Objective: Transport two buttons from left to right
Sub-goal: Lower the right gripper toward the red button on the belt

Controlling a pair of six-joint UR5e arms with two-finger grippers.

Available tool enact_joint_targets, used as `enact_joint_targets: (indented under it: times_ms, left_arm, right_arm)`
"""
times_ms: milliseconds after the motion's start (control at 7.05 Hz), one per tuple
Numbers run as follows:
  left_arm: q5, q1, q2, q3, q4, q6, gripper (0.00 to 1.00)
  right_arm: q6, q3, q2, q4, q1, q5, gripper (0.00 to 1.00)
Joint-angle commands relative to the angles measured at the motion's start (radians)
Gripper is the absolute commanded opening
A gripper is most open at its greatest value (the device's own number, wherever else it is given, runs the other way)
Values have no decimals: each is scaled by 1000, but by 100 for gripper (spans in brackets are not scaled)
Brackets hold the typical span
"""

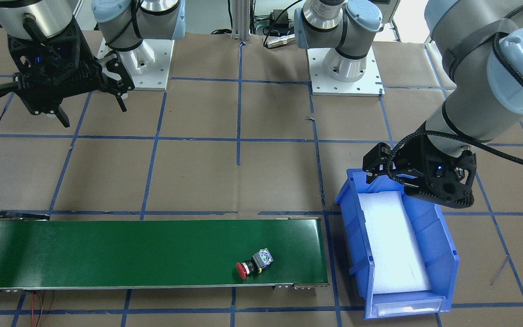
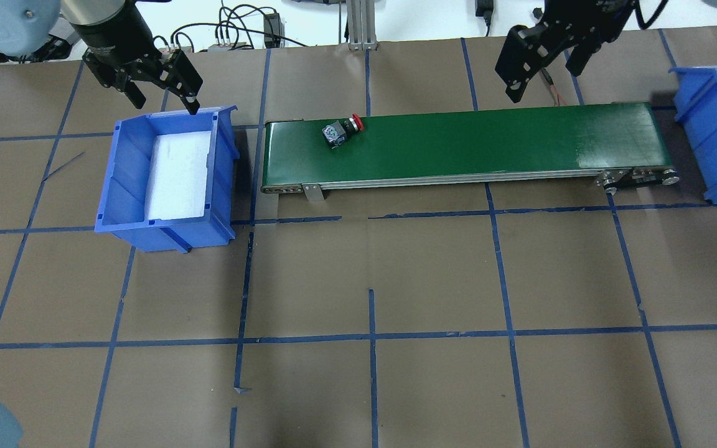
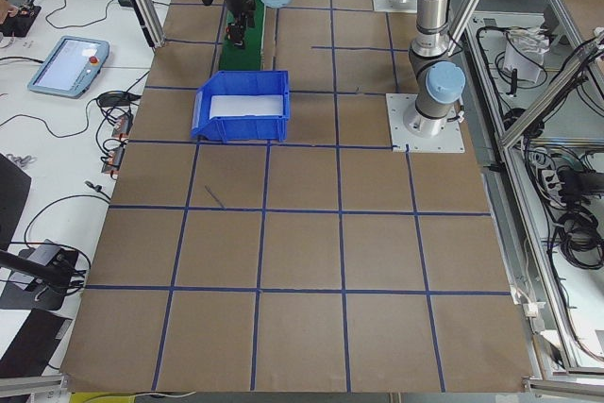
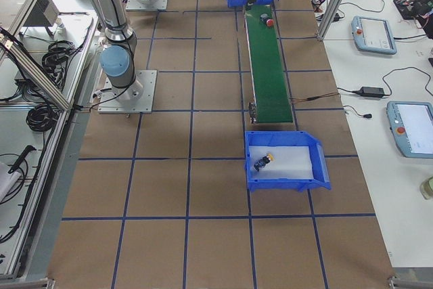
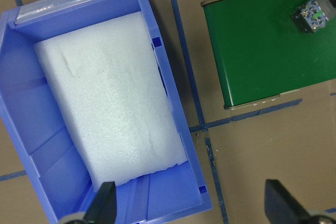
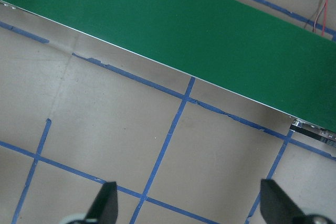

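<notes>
Red button [image 2: 341, 130] lies on its side on the belt [image 2: 489, 140], close to the belt's left end, just past the left bin [image 2: 122, 180]. Its long axis runs nearly along the belt, a touch skewed. The red cap points right and toward the far edge, and the grey block trails left. Yellow button [image 4: 263, 161] sits in the right bin [image 4: 287, 182], so by my reckoning that's one home and one to go.

Left gripper [image 2: 165, 102] hovers over the far rim of the left bin, fingers wide apart, nothing in them. That bin shows only its foam [image 2: 175, 174]. It's the nearer hand by far, with the button just off to its right. Right gripper [image 1: 94, 116] hangs high by the belt's right half, fingers spread as well and empty. It's well apart from the button, which lies away to its left down the belt.

Everything turns on that gap. My guess is the belt carries the button right and the right gripper takes it there. If so, the fingers want to close across the blocky body, crosswise to the belt, because the round cap looks likely to slip. I see nothing on the belt between the button and the right end. The right bin's wall at the belt's end is the one thing to lift over.
</notes>
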Motion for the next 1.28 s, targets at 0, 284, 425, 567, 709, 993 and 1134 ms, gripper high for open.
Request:
enact_joint_targets:
  times_ms: [0,284,425,567,709,993,1134]
  left_arm:
    - [3,-11,3,-5,-3,-3,100]
    - [5,-14,42,-63,1,-8,100]
    - [6,-16,53,-78,1,-11,100]
    - [9,-26,72,-95,0,-15,100]
    - [9,-43,98,-124,-3,-17,100]
    - [9,-72,134,-140,-11,-40,100]
    - [9,-85,156,-148,-15,-90,100]
  right_arm:
    - [20,149,-72,33,-83,17,100]
    - [67,183,-63,-166,-80,10,100]
    - [134,205,-62,-177,-80,14,100]
    - [138,200,-46,-177,-80,10,100]
    - [147,203,5,-238,-77,25,100]
    - [430,206,51,-301,-71,42,100]
    - [555,206,72,-315,-52,45,100]
